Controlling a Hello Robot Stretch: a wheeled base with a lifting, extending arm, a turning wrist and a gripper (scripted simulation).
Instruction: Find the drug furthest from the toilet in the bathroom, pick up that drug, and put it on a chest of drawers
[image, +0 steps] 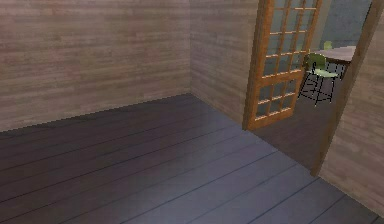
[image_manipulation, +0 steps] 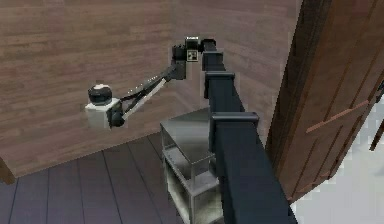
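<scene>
In the arm side view my arm (image_manipulation: 235, 130) rises from the bottom edge, and the gripper (image_manipulation: 112, 106) reaches down to the left from its far end. A small white container with a dark cap (image_manipulation: 99, 108) hangs at the fingertips, clear of the floor with the wooden wall behind it. The gripper holds this container. Its size and shape fit a drug bottle.
A grey open-shelved metal unit (image_manipulation: 188, 162) stands on the dark plank floor under the arm. A wooden door (image_manipulation: 325, 90) stands at the arm side view's right. In the forward view, an open glass-paned door (image: 282, 60) leads to a chair (image: 318, 76) and a table (image: 342, 52).
</scene>
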